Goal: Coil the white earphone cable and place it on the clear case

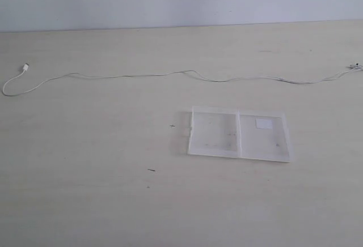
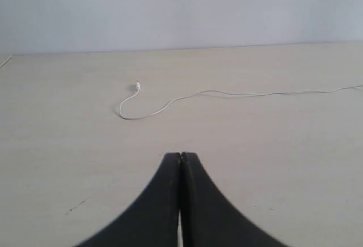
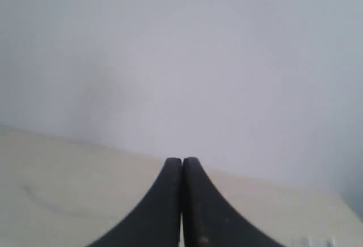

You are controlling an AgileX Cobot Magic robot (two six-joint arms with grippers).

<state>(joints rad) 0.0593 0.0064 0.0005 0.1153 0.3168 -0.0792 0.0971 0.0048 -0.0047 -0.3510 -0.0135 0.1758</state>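
- Left fingers (image 2: pixel 164 196): pressed together, gripping nothing; white earphone cable (image 2: pixel 238 94) lies ahead of them on the table (image 2: pixel 295 145), well apart.
- Right fingers (image 3: pixel 167 196): together, empty.

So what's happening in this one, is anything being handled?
Nothing is being handled. The white earphone cable lies stretched out and uncoiled across the table, apart from the clear case, which has nothing on it. The left gripper and right gripper are both shut and empty, and neither appears in the exterior view.
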